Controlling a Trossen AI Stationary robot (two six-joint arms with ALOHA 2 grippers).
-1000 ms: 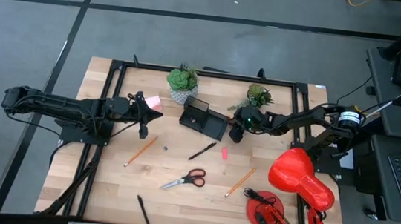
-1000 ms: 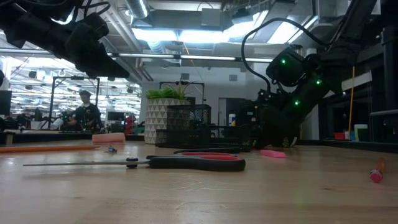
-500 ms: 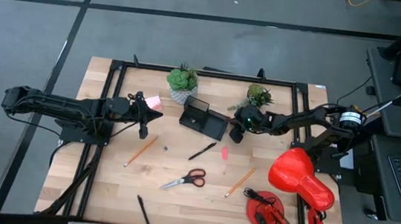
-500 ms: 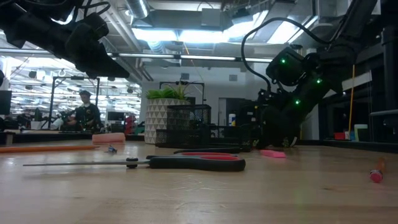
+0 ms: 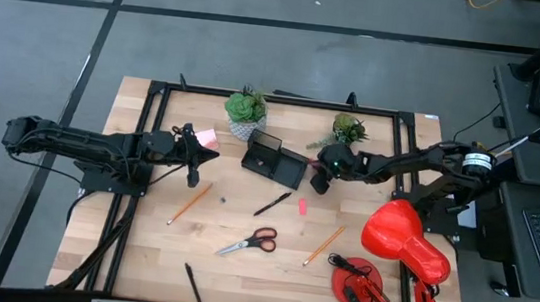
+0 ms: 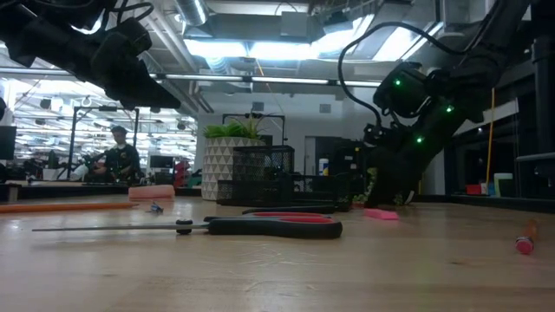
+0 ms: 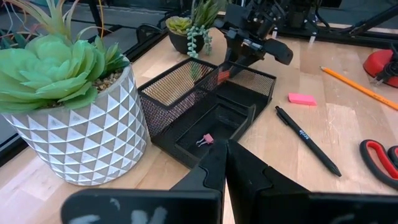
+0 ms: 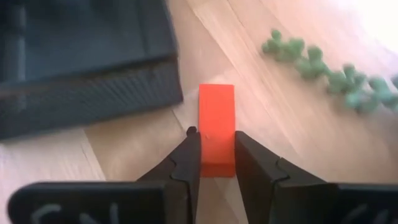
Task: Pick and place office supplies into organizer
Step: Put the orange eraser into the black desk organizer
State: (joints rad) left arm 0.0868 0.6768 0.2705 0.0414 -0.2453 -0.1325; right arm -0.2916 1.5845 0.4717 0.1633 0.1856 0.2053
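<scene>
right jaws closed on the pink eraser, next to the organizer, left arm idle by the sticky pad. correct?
Not quite. The eraser between the right gripper's jaws is orange-red, not pink; the right wrist view shows it. The pink eraser lies loose on the table in the high view. The rest holds: the grip is beside the organizer, and the left gripper waits by the sticky pad.

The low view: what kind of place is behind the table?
Probably a robotics lab or an open workshop. Behind the wooden table there are bare ceiling ducts and strip lights, metal frames, and a person at a far bench.
</scene>
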